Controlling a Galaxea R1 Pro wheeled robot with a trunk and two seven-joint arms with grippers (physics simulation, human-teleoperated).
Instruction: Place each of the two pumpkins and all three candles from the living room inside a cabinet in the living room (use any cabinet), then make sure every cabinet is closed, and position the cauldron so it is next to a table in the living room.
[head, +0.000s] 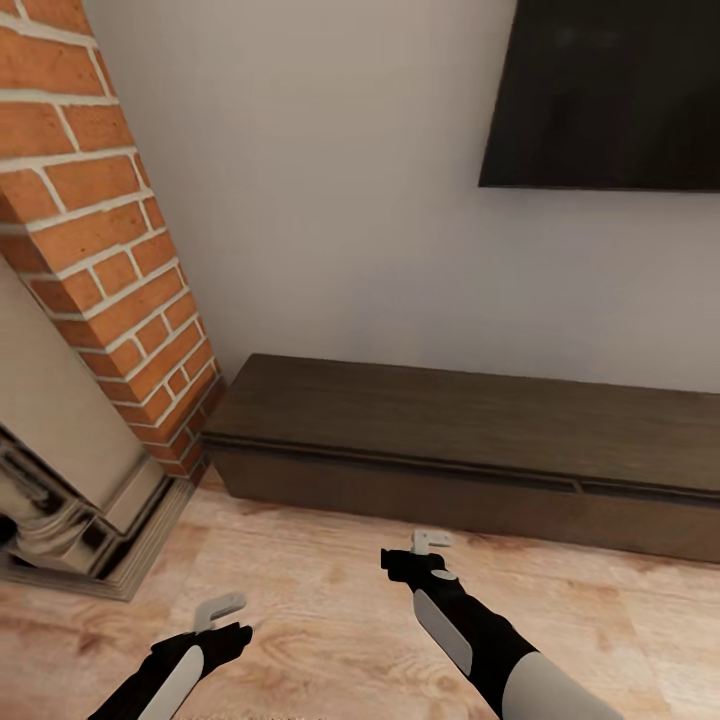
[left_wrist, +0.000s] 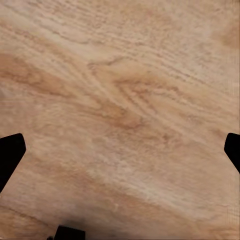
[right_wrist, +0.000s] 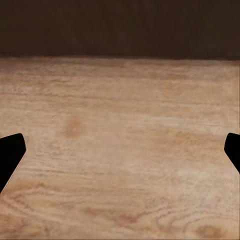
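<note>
**Robot facing the closed living-room cabinet, both tools empty**

The pale wall (head: 330, 200) fills the far part of the head view, carrying a dark flat screen (head: 605, 95) at upper right. The wooden floor (head: 320, 590) spreads across the near part, its light grain also visible in both wrist views. At far left rises a red brick column (head: 100, 220), with a pale stone fireplace surround (head: 60, 470) at its near side, standing on the floor.

The cabinet (head: 450, 440), a long low dark-brown unit, stands against the wall from just right of the brick column to the right edge; its drawer fronts lie flush, so it appears closed, and its top is bare. In the right wrist view its dark front (right_wrist: 120, 27) meets the floor.

The right tool (head: 428, 550) hangs above the floor near the cabinet's front, fingers apart, nothing between them. The left tool (head: 222, 612) hangs nearer and to the left, over bare floor, fingers likewise apart and empty.
</note>
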